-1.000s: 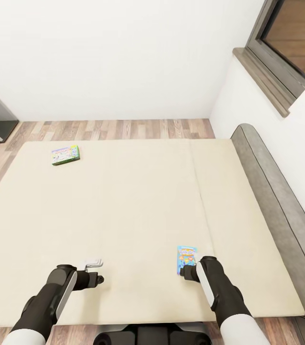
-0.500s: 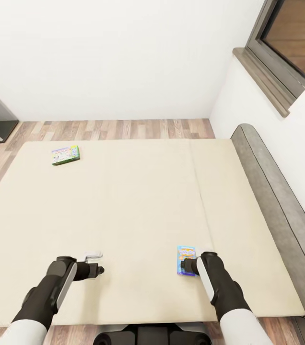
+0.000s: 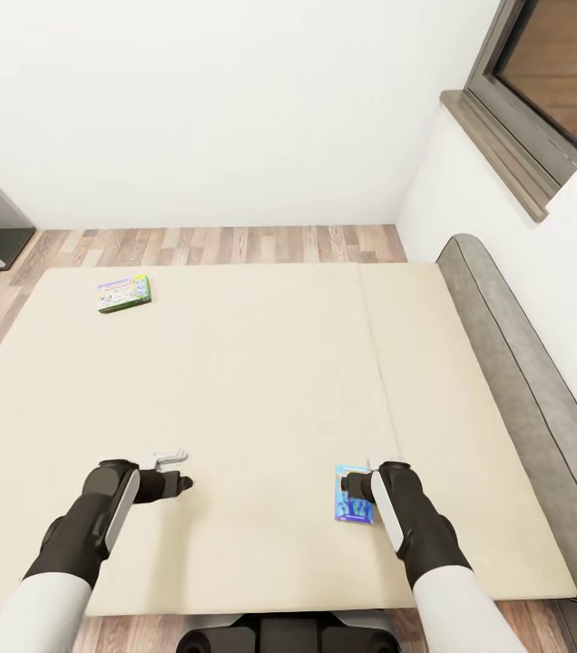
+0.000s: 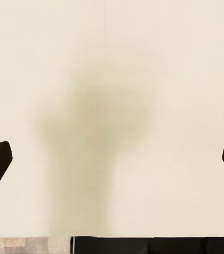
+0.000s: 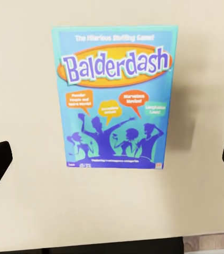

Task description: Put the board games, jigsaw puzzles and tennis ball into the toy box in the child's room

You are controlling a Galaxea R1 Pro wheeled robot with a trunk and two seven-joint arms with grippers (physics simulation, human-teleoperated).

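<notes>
Both arms have crept forward; right tool (image 5: pixel 112 159), spread wide, hovers over blue "Balderdash" box (image 5: pixel 113 97).

Bed (image 3: pixel 261 399): fills the middle, headboard (image 3: pixel 515 363) along its right side, floor (image 3: pixel 216 245) beyond its far edge.
Board game "Balderdash" (image 3: pixel 350 494): flat on the bed, near edge, right of centre, directly under the right gripper (image 3: pixel 358 488), jaws spread wide to either side above it.
Second board game (image 3: pixel 124 293): flat on the bed, far left corner, well apart from the first.
Left gripper (image 3: pixel 176 481): above bare mattress, near edge, left of centre.
</notes>
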